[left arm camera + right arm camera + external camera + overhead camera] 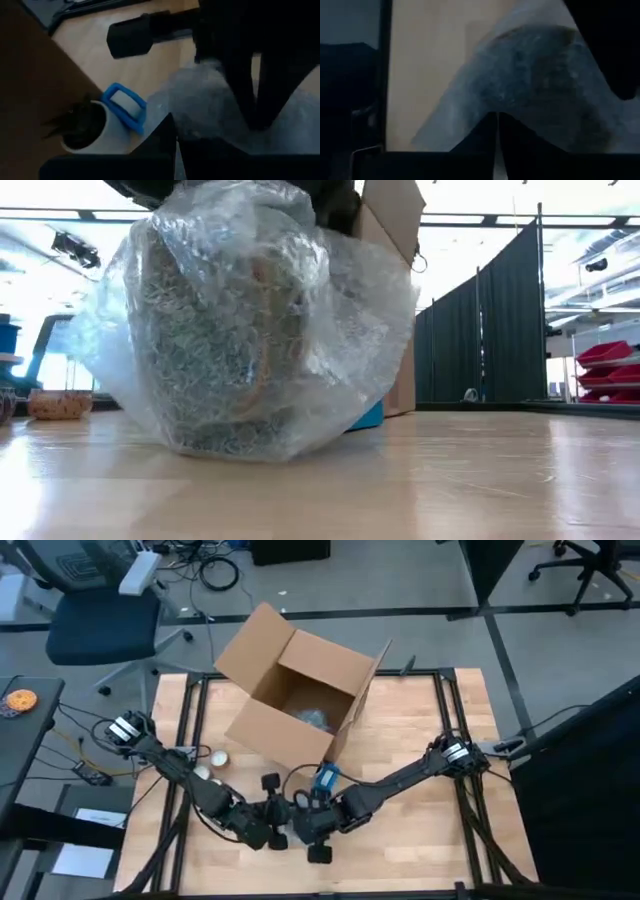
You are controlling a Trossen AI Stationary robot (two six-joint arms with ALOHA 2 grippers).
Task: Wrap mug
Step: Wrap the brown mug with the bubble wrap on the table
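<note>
Mug, dark and bundled in clear bubble wrap (250,330), sits near the table's front edge between my left gripper (268,832) and right gripper (312,828). Jaw openings: cannot tell. I should tuck loose film snugly underneath.

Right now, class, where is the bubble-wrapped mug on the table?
In the low view the bubble-wrapped mug stands on the table, in front of the cardboard box; in the high view both grippers meet over it.
</note>
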